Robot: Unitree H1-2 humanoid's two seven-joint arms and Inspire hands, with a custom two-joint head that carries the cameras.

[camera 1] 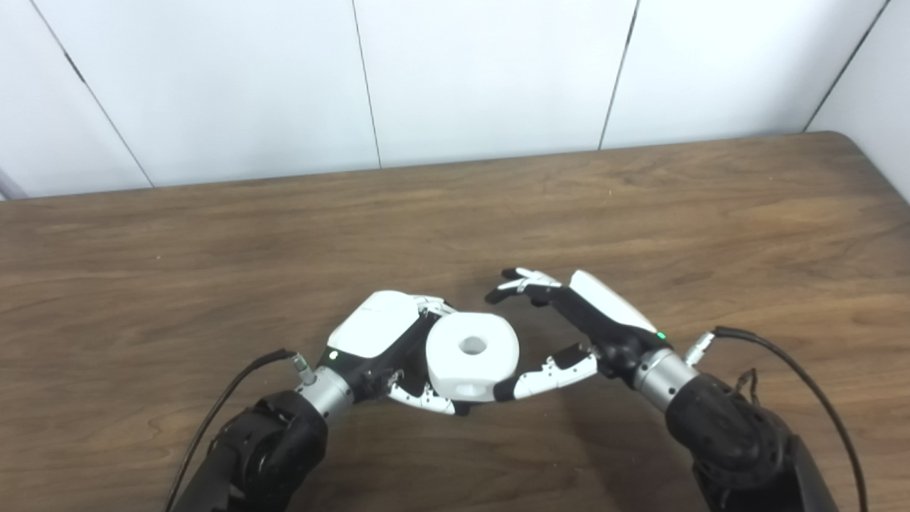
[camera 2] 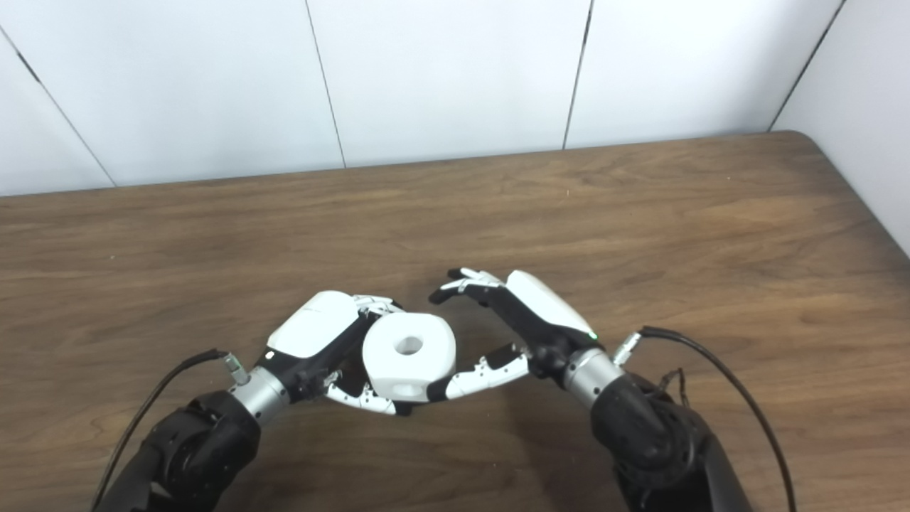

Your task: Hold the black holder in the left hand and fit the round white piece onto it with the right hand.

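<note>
Both views are bright and evenly lit from overhead. The white wall panels point(camera 1: 483, 78) look nearly washed out. Soft, faint shadows fall on the wooden bench point(camera 1: 711, 213) beneath the arms. Focus is sharp throughout, with slight bowing toward the edges.

Both arms are clad in matte black, bulbous shells that narrow to a ribbed silver metal cuff at each wrist. The left hand point(camera 1: 373, 334) and right hand point(camera 1: 593, 320) each carry a smooth white plate on the back over a black frame. Their fingers point(camera 1: 522, 281) are white segments with black tips and small dark screws. A tiny green light glows near each wrist. A black cable point(camera 1: 782, 363) with a silver plug loops from each cuff.
</note>
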